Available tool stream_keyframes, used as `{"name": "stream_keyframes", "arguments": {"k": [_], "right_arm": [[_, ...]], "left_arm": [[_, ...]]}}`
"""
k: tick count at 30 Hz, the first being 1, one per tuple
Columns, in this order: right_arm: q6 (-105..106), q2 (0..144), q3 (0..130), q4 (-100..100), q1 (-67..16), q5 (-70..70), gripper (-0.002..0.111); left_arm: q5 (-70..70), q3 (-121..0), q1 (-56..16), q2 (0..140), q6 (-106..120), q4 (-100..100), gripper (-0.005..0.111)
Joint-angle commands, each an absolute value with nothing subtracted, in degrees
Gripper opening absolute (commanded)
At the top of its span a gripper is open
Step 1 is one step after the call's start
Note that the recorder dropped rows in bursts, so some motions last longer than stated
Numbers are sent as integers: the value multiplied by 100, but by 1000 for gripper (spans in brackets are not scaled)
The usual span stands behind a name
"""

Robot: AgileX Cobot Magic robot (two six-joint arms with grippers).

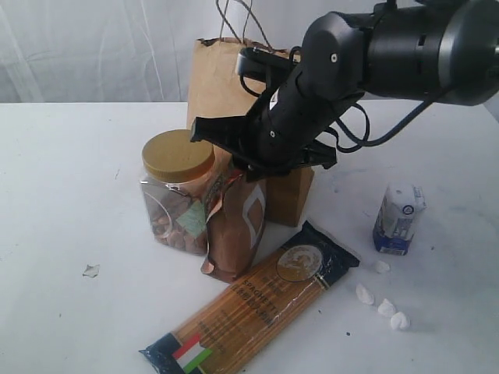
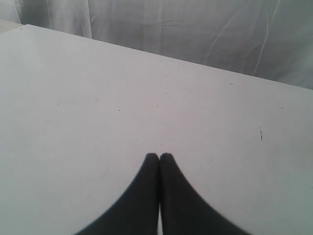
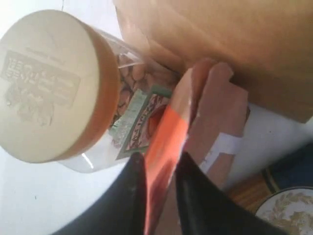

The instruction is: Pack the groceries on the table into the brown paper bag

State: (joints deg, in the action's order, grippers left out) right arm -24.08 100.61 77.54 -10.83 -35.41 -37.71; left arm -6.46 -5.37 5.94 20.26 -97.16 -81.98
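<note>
Bright, soft, even light on the white table (image 1: 62, 195), with faint, short shadows. The right wrist view is close and blurred: the gold-lidded clear jar (image 3: 46, 83) has its lid washed out pale, and the small brown pouch (image 3: 215, 115) glares orange along one edge.

Brown pouch (image 1: 234, 227) upright against jar (image 1: 173, 204)

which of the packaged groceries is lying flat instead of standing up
The long clear spaghetti pack with dark blue ends: it lies flat, while the gold-lidded clear jar, small brown pouch and white-blue carton stand upright.
</note>
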Motion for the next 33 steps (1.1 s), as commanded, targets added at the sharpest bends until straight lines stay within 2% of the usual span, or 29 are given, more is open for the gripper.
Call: {"name": "stream_keyframes", "arguments": {"k": [1,5,9,16,17,19,20,22,24,33], "right_arm": [[-2392,10050,7819,-1048,-3534,-4074,0],[-1763,9464,7819,-1048,-3534,-4908,0],[-1492,8616,7819,-1004,-3534,-5090,0],[-1140,8544,7819,-1002,-3534,-5098,2],[-922,8598,7819,-1182,-3534,-5156,7],[-520,8832,7819,-1726,-3534,-5235,28],[-426,9056,7819,-2094,-3534,-5210,48],[-426,9302,7819,-2360,-3534,-5043,69],[-426,9471,7843,-2584,-3534,-4852,80],[-1469,9949,8221,-2537,-3534,-4424,81]], "left_arm": [[-650,-512,602,1985,-9751,-8293,0],[-650,-512,602,1985,-9751,-8293,0],[-650,-512,602,1985,-9751,-8293,0],[-618,-512,602,1985,-9751,-8293,0],[-618,-512,602,1985,-9751,-8293,0],[-618,-512,602,1985,-9751,-8293,0],[-618,-512,602,1985,-9751,-8293,0],[-618,-512,602,1985,-9751,-8293,0],[-618,-512,602,1985,-9751,-8293,0],[-642,-512,591,1985,-9751,-8293,0]]}}
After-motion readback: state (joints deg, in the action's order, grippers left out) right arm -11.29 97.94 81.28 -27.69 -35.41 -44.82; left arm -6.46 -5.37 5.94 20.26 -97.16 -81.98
